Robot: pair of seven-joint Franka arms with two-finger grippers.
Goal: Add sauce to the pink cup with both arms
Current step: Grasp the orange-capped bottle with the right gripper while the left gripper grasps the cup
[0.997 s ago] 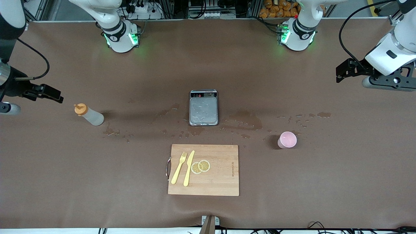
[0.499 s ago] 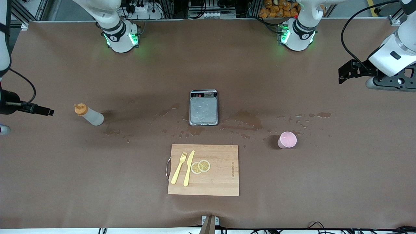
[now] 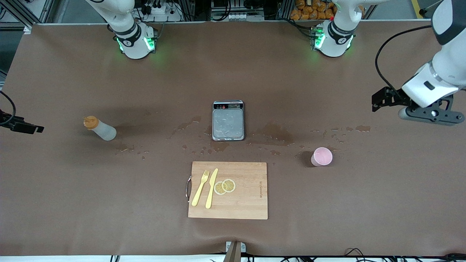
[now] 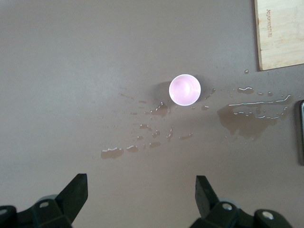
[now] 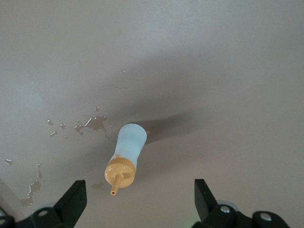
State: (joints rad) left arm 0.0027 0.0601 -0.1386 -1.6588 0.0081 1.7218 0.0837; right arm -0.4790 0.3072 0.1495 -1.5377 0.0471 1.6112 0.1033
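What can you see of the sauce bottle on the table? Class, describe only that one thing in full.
The sauce bottle is a small translucent whitish squeeze bottle with an orange nozzle cap. It stands on the brown table toward the right arm's end, beside small wet splashes. Nothing grips or touches it, and its contents cannot be made out.

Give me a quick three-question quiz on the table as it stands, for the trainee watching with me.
1. True or false: the sauce bottle stands upright.
2. What lies on the cutting board with the lemon slices?
3. Which is nearer the pink cup: A) left gripper or B) right gripper?

Key
1. True; it stands on its base.
2. A yellow fork and knife.
3. A; it hangs over the table's left-arm end, fingers open.
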